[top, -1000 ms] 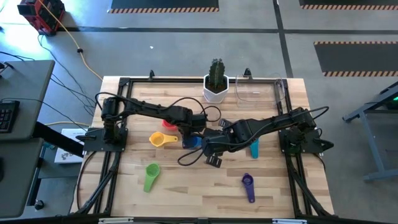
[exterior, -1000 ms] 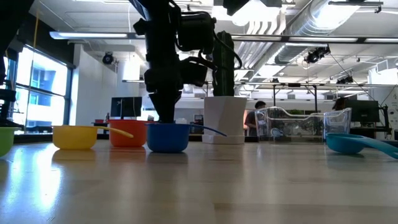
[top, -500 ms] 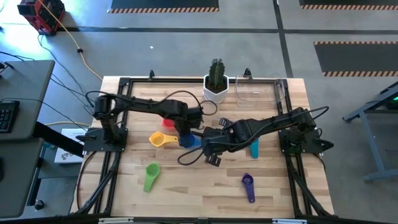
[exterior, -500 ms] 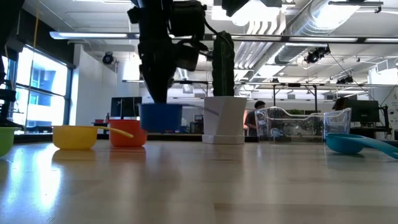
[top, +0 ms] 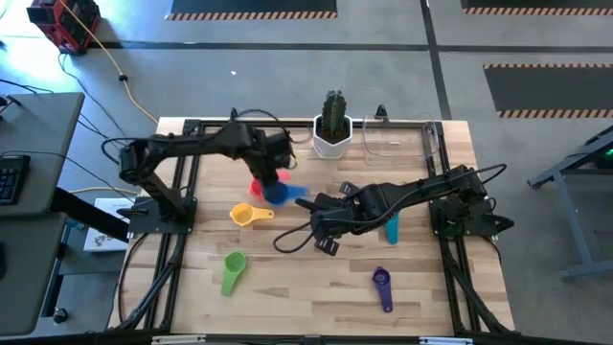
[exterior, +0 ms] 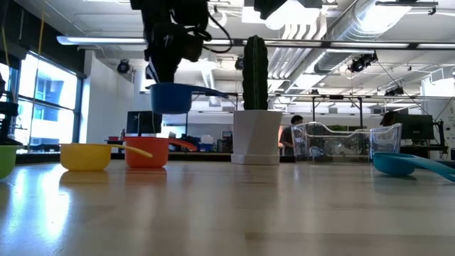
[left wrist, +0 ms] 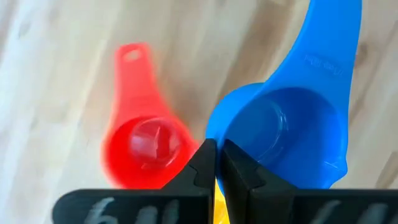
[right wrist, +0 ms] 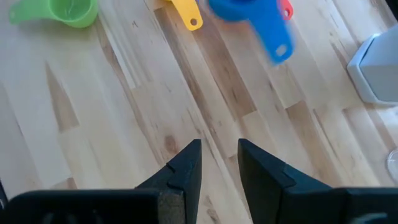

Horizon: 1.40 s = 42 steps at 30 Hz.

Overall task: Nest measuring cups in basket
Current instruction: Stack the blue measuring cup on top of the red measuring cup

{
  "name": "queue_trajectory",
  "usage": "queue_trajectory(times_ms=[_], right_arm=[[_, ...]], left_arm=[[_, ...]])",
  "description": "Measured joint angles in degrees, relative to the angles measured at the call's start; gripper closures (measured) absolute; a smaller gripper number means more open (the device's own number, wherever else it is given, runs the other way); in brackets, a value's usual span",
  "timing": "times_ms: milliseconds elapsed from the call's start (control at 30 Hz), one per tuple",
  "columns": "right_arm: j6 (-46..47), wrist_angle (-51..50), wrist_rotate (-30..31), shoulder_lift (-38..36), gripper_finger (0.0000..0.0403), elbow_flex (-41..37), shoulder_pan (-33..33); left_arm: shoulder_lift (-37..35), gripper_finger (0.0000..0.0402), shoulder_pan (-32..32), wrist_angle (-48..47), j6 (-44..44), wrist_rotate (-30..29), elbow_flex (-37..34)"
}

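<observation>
My left gripper [top: 274, 178] is shut on the blue measuring cup [top: 284, 193], which hangs above the table [exterior: 170, 98] over the orange-red cup [left wrist: 146, 146]. The yellow cup [top: 247, 214] and the green cup [top: 233, 269] lie on their bases nearer the left front. The teal cup [top: 391, 228] and the purple cup [top: 382, 286] lie on the right. The clear basket [top: 397, 140] stands at the far edge beside the cactus pot. My right gripper [right wrist: 219, 157] hovers open over bare wood at mid-table, holding nothing. My left gripper pinches the blue cup's bowl wall at the rim [left wrist: 214, 134], on the side away from the handle, with one finger [left wrist: 244, 174] inside the bowl and the other outside. The fingers come from above, pointing down. The cup hangs clear of the table, about level, mouth up.
A white pot with a cactus [top: 332, 134] stands at the far edge, left of the basket. Black frame rails [top: 182, 230] run along the table's left and right sides. Bare wood lies along the near edge between the green and purple cups.
My left gripper has risen and gone toward the table's far edge and a little left, rolling slightly, still shut on the blue cup. The cup, which stood on the table, is now lifted clear and hangs above the orange-red cup.
</observation>
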Motion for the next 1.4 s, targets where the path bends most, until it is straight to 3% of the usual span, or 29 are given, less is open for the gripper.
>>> queue_trajectory(times_ms=[200,400,533,700,1400], right_arm=[[1.5,0.0,-0.1,0.0,0.0306,0.0,0.0],[1.4,0.0,-0.1,0.0,0.0306,0.0,0.0],[1.3,0.0,-0.1,0.0,0.0306,0.0,0.0],[1.3,0.0,-0.1,0.0,0.0306,0.0,0.0],[0.9,0.0,-1.2,0.0,0.0306,0.0,0.0]], left_arm=[[-3.3,0.0399,6.3,-0.8,-5.7,-0.8,-1.6],[-6.4,0.0397,11.3,0.9,-10.0,0.0,-8.4],[-7.5,0.0396,12.8,5.6,-12.8,3.8,-13.6],[-7.7,0.0396,13.0,10.4,-15.3,4.5,-17.8],[-7.7,0.0394,14.4,8.2,-15.2,-1.1,-18.7]])
